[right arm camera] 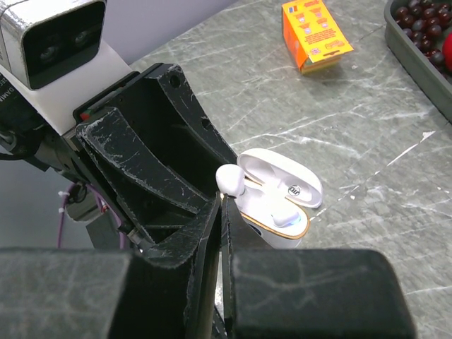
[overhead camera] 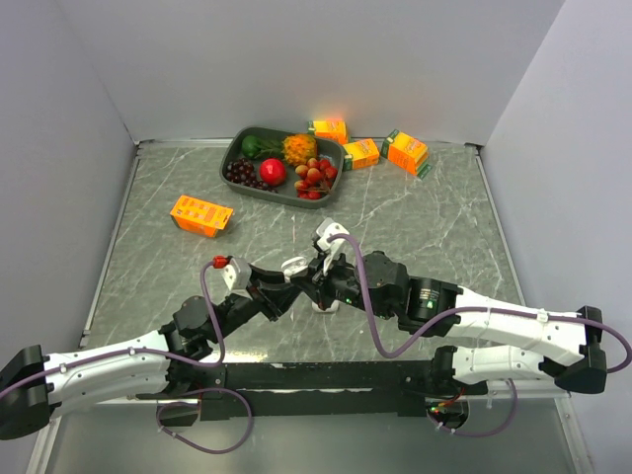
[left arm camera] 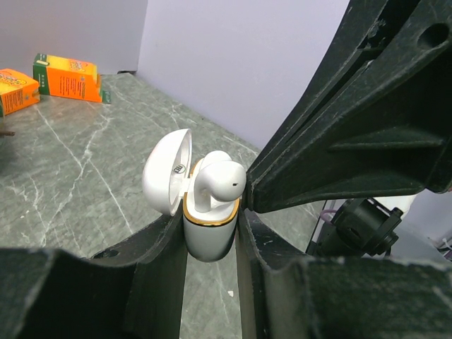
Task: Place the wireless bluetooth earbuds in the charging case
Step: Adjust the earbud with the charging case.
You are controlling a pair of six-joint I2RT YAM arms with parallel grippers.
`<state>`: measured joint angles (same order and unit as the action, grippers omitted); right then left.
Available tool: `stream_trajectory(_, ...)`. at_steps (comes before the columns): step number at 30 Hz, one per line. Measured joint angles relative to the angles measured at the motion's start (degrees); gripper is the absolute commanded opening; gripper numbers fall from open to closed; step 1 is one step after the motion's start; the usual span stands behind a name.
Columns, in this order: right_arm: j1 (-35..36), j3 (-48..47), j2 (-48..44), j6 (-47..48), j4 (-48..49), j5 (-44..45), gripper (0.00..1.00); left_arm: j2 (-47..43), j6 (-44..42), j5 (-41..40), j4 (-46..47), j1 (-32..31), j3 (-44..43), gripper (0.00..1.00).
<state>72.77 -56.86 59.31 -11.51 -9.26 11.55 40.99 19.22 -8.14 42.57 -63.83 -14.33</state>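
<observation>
A white charging case with a gold rim [left arm camera: 208, 236] is held upright, its lid [left arm camera: 164, 176] open, between the fingers of my left gripper [left arm camera: 210, 226]. In the top view the case [overhead camera: 294, 265] is above the table's front middle. One white earbud [left arm camera: 219, 180] stands in the case with its stem down and its head above the rim. In the right wrist view this earbud [right arm camera: 231, 180] sits at the tips of my shut right gripper [right arm camera: 220, 205], which touch its side. A second earbud [right arm camera: 282, 212] lies seated in the case [right arm camera: 289, 236].
A grey tray [overhead camera: 234, 148] of fruit stands at the back. Orange juice boxes lie at the back right [overhead camera: 407, 152], [overhead camera: 361, 152], [overhead camera: 329, 128] and at the left [overhead camera: 201, 214]. Grey walls close the table on three sides.
</observation>
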Motion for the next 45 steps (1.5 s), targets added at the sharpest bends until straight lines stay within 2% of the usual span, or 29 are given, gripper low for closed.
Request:
stream_trajectory(11, 0.0, -1.3, 1.1, 0.2, -0.9, 0.9, 0.14, -0.4, 0.0, -0.5, -0.2, 0.0, 0.0, 0.01)
stream_trajectory(17, -0.3, -1.3, 1.0, 0.0, -1.1, 2.0, 0.24, -0.6, 0.0, -0.7, -0.4, 0.0, 0.0, 0.01)
stream_trajectory(26, -0.8, -1.3, 1.0, 0.0, -1.1, 3.0, 0.33, -0.7, 0.0, -0.6, -0.3, 0.0, 0.0, 0.01)
stream_trajectory(32, -0.8, -1.3, 0.0, -0.2, -1.1, 3.0, 0.45, -0.7, 0.0, -0.5, -0.5, 0.0, 0.0, 0.01)
stream_trajectory(41, -0.8, -1.4, -3.7, -0.6, -2.1, 4.4, 0.43, -0.7, -0.2, -0.5, -0.5, 0.0, 0.0, 0.01)
stream_trajectory(45, -1.8, -6.2, -1.5, -0.9, -7.2, 6.9, 0.42, -0.7, -0.7, 0.0, -0.7, 0.0, 0.0, 0.01)
